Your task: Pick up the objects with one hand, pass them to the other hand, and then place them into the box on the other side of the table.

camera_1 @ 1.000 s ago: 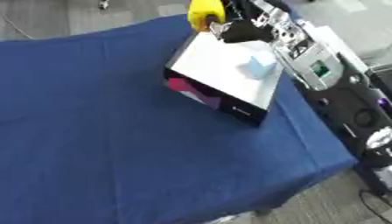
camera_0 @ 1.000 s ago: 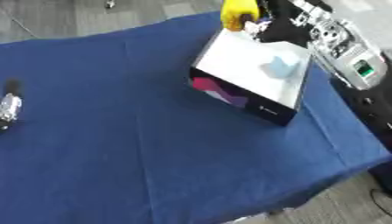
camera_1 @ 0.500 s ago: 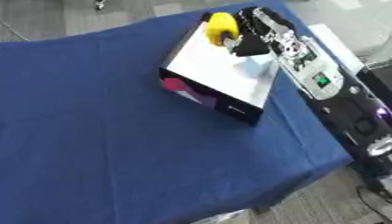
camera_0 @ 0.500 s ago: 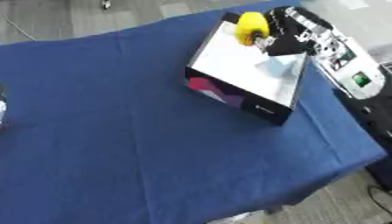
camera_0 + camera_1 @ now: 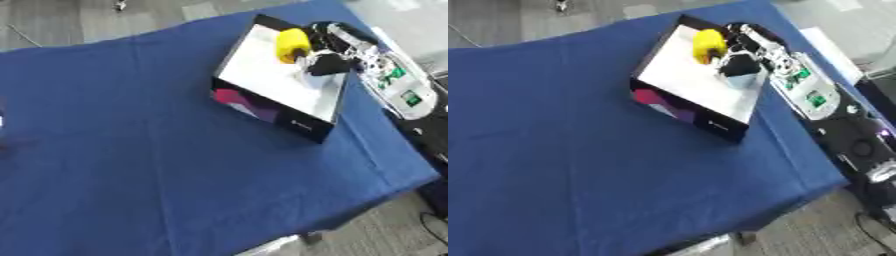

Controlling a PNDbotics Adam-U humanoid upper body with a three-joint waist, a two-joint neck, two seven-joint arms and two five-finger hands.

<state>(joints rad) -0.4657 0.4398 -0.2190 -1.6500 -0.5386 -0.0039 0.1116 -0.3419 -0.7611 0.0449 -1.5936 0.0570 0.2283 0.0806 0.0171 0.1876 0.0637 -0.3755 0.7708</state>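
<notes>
Since a second ago the robot's right hand [image 5: 328,60] has carried the yellow rounded object [image 5: 291,44] from beyond the far rim of the shallow white-floored cardboard box [image 5: 262,82] to a spot over the box's far corner. Its fingers curl round the object, which sits at the hand's left, toward the box's middle, apparently well above the white floor. A pale bluish item [image 5: 744,80] lies in the box just beneath the hand. Because the object already hangs inside the box's rim, the coming move probably turns on lowering and releasing straight down. The left hand shows only at the left edge of the left eye view.
</notes>
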